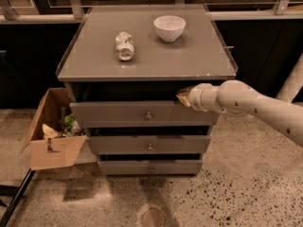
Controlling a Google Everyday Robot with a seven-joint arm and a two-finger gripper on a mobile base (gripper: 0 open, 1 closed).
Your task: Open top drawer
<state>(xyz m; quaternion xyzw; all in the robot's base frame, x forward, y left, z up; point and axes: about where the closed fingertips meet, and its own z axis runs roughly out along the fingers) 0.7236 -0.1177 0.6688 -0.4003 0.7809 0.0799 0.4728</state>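
The top drawer (pixel 118 113) is the widest grey front of the cabinet, with a small round metal knob (pixel 148 115) at its centre. Its front stands a little further out than the two narrower drawer fronts (pixel 149 144) below, and a dark gap shows above it. My gripper (pixel 183 97) is at the end of the white arm (pixel 246 103) coming in from the right. It sits at the upper right edge of the top drawer's front, just under the cabinet top and to the right of the knob. The drawer's inside is hidden.
On the cabinet top (pixel 189 60) are a white bowl (pixel 169 27) and a crushed can (pixel 124 45) lying on its side. An open cardboard box (pixel 52 141) with trash stands against the cabinet's left side. Speckled floor lies in front, with a round drain (pixel 154 216).
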